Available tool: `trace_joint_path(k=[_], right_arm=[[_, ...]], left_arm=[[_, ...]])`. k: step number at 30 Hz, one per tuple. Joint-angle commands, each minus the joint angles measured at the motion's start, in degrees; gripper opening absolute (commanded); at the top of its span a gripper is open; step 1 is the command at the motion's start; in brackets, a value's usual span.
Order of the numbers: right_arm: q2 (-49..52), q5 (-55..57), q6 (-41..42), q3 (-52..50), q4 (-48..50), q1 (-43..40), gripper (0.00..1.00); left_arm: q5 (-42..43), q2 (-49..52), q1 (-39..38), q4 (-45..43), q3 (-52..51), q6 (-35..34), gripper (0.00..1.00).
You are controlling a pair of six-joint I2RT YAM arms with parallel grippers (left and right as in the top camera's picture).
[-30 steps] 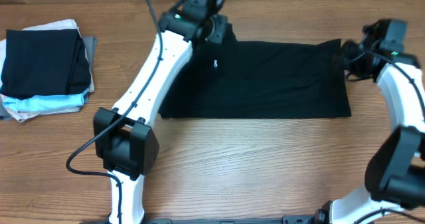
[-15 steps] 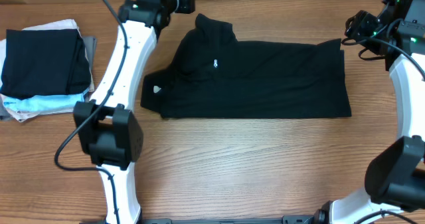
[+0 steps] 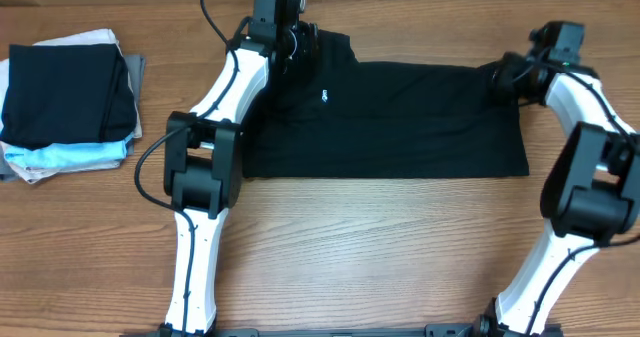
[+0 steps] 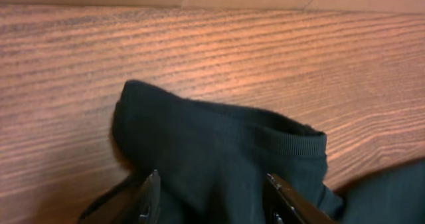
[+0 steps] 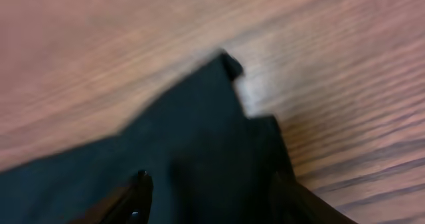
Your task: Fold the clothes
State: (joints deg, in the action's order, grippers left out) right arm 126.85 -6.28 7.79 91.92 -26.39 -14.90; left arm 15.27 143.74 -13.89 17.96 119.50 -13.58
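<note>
Presently the black T-shirt point(image 3: 400, 122) lies flat on the table point(image 3: 380, 247), spread from the centre toward 12 o'clock. At its 11 o'clock corner the left pincer point(image 4: 211, 187) stands open astride the ribbed-cuffed sleeve. At 2 o'clock the right pincer point(image 5: 207, 187) stands open over a hem corner. Folded garments point(image 3: 70, 97) sit stacked at 9 o'clock.

The black T-shirt point(image 3: 400, 122) lies spread on the table point(image 3: 380, 247). The left gripper point(image 3: 300, 39) is at its sleeve, the right gripper point(image 3: 503, 77) at the opposite top corner.
</note>
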Motion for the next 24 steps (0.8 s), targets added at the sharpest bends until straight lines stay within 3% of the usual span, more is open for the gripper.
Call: trace_joint_path(k=[1, 14, 24], right_arm=[[0.33, 2.43, -0.81, 0.87, 0.59, 0.26, 0.61], [0.37, 2.38, -0.76, 0.81, -1.57, 0.26, 0.61], [0.37, 2.36, -0.74, 0.81, -2.82, 0.26, 0.61]], left_arm=[[0.87, 0.07, -0.15, -3.37, 0.79, 0.98, 0.56], [-6.45, 6.01, 0.52, -11.06, 0.79, 4.35, 0.6], [-9.73, 8.46, 1.22, -13.29, 0.79, 6.16, 0.54]])
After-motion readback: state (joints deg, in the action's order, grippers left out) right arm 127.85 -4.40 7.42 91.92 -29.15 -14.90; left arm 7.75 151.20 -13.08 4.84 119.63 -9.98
